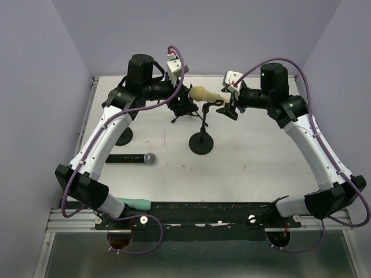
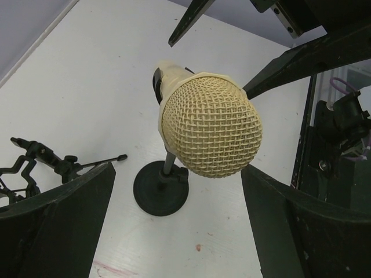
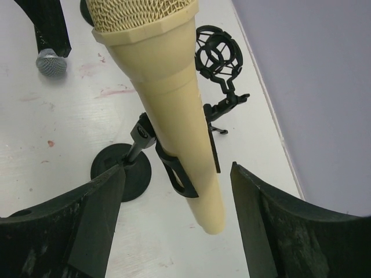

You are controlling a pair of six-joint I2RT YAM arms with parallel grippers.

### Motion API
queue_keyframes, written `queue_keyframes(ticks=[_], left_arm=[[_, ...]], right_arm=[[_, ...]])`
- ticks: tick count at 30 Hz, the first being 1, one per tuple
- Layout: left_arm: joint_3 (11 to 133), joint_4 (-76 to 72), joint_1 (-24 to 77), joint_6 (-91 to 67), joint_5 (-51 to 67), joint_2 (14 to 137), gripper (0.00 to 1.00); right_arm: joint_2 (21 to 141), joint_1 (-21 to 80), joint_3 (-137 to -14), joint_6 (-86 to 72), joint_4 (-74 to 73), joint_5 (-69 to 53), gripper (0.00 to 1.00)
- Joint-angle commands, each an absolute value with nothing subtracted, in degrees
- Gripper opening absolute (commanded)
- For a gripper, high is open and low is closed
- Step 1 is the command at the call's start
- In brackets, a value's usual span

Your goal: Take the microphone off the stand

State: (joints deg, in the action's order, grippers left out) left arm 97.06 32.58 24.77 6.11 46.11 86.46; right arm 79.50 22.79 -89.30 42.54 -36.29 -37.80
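Observation:
A cream microphone [image 1: 204, 94] lies tilted in the clip [image 3: 174, 171] of a black stand with a round base [image 1: 201, 143] at the table's middle. My left gripper [image 1: 184, 103] is open at the mesh head [image 2: 210, 130]. Both fingers [image 2: 58, 226] stand wide apart below the head, clear of it. My right gripper [image 1: 227, 107] is open around the tail of the handle [image 3: 174, 104]. There is a gap between the handle and each finger [image 3: 272, 226]. The stand's base [image 3: 124, 168] shows below the clip.
A black microphone with a grey mesh head [image 1: 132, 158] lies on the table to the left, near a second round base [image 1: 123, 136]. A small black tripod with a spider shock mount [image 3: 217, 55] stands just behind the stand. Purple walls close in the back and sides.

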Motion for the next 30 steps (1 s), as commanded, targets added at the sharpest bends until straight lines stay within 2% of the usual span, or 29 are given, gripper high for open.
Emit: queue_keyframes(ticks=[1,4,7,13,16,18,22,28,30], left_arm=[[97.2,32.4,25.2,5.7,45.8,85.2,0.99],[98.3,32.3,25.1,0.3,42.8,85.6,0.99],[100.6,30.9,25.0,-7.9,47.4,86.7,0.99],[101.0,30.8,26.5,-5.5,45.8,86.3,0.98],[99.6,30.1,26.5,-5.0,43.7,86.0,0.92],[99.1,29.7,26.6,-4.1,42.4,85.5,0.89],[98.8,28.5,26.6,-1.5,39.9,84.7,0.88],[94.4,21.5,26.6,-0.6,38.9,81.7,0.91],[93.7,20.8,26.6,-0.7,39.7,81.5,0.92]], right_arm=[[81.2,22.9,-89.9,43.9,-37.1,-39.1,0.81],[83.5,22.9,-90.7,44.4,-37.0,-36.7,0.81],[85.0,22.9,-90.2,47.9,-37.3,-36.9,0.82],[87.9,22.9,-91.8,45.9,-37.0,-41.1,0.82],[88.4,22.9,-92.2,43.8,-37.2,-41.7,0.76],[88.0,23.0,-91.4,41.9,-36.8,-41.6,0.69],[86.3,22.9,-89.3,36.1,-35.6,-39.9,0.56],[82.6,23.1,-84.4,23.6,-32.0,-37.6,0.48],[81.3,23.3,-82.6,22.5,-30.8,-37.9,0.49]])
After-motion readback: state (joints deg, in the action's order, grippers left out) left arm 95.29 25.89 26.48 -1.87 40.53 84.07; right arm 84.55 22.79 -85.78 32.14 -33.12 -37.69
